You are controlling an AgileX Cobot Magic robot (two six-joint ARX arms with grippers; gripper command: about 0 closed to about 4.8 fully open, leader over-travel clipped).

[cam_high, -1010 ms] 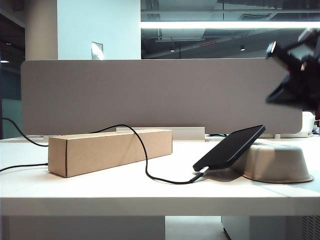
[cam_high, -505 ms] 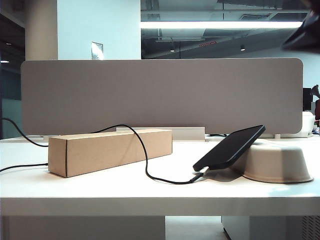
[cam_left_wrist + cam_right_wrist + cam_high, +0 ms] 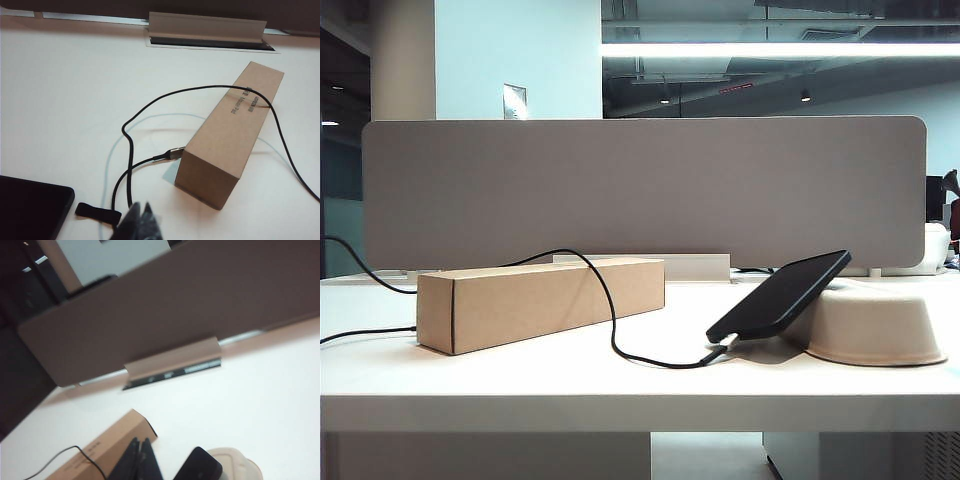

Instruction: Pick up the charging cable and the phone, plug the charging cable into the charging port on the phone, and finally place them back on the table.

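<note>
White table (image 3: 520, 385), office setting, grey partition (image 3: 640, 190) along the far edge with a flip-up cable hatch (image 3: 205, 27) at its foot. Item one: cardboard box (image 3: 540, 300), left of centre, lying lengthwise. Item two: phone (image 3: 780, 295), right of centre, tilted, its upper end propped on the rim of an upturned pulp bowl (image 3: 875, 325) and its lower short edge down near the tabletop; the lean appears to keep that edge raised enough for a plug to sit there. Item three: charging cable (image 3: 605, 300), black, arching over the box, dropping to the table and running right to the phone's lower edge, where its silver plug (image 3: 725, 345) meets the charging port; whether it is fully seated is too small to tell, though it looks joined. Both task items rest on the table, so the job reads as finished or nearly so. Left gripper (image 3: 141, 220): fingers pressed together, holding nothing, hovering over the near left of the table above loose cable, well left of the phone in the scene. Right gripper (image 3: 136, 460): likewise closed and empty, raised clear above the box and phone, touching neither. Neither arm shows in the exterior view.
</note>
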